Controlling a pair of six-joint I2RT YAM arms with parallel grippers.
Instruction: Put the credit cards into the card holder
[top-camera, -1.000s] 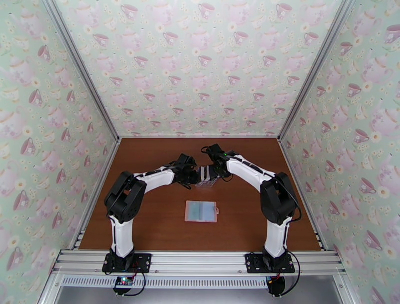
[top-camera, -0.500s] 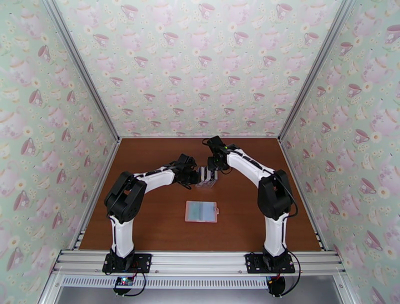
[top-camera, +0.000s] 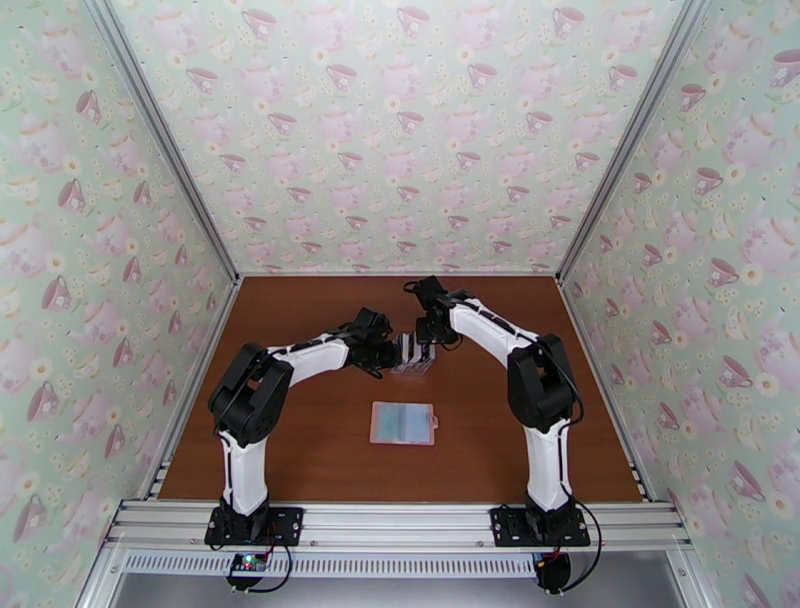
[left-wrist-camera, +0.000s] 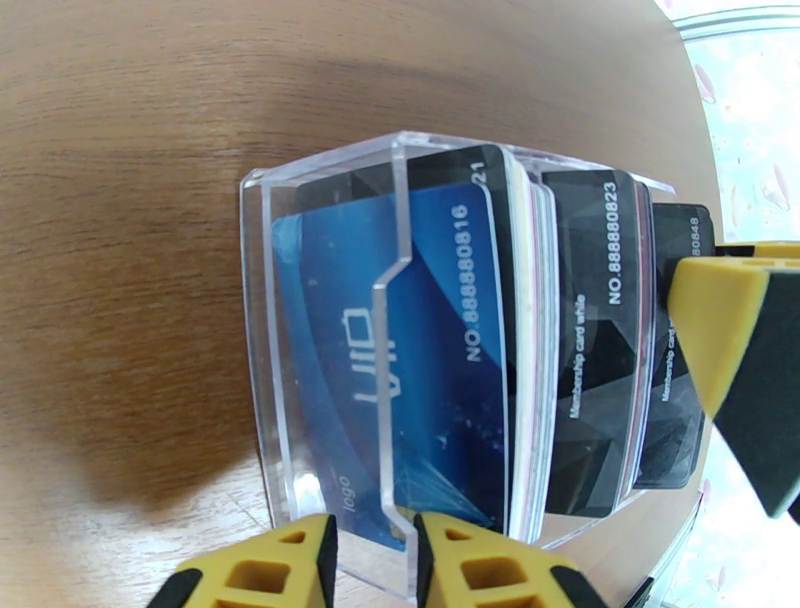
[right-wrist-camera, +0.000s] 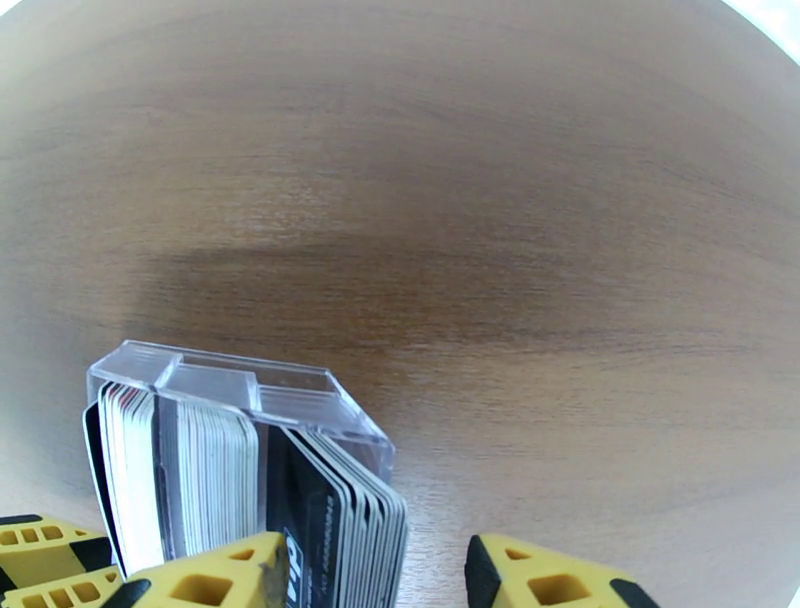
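The credit cards (top-camera: 409, 349) stand upright in a clear slotted rack (top-camera: 414, 367) at mid-table. In the left wrist view a blue card (left-wrist-camera: 400, 350) is at the front and black cards (left-wrist-camera: 590, 340) sit behind it. My left gripper (top-camera: 391, 351) is shut on the rack's clear front wall (left-wrist-camera: 385, 420). My right gripper (top-camera: 428, 335) hovers open at the rack's far end, its fingers straddling the black cards (right-wrist-camera: 330, 515) without pinching them. The pink card holder (top-camera: 403, 423) lies open and flat nearer the arms, apart from both grippers.
Brown wooden tabletop (top-camera: 300, 440) inside a walled booth with teacup wallpaper. Bare wood stretches beyond the rack (right-wrist-camera: 500, 250). The right gripper's yellow finger (left-wrist-camera: 735, 350) shows at the edge of the left wrist view.
The right arm's elbow swung left and its gripper shifted slightly toward the far side of the rack. The left arm, the rack and the card holder stayed put.
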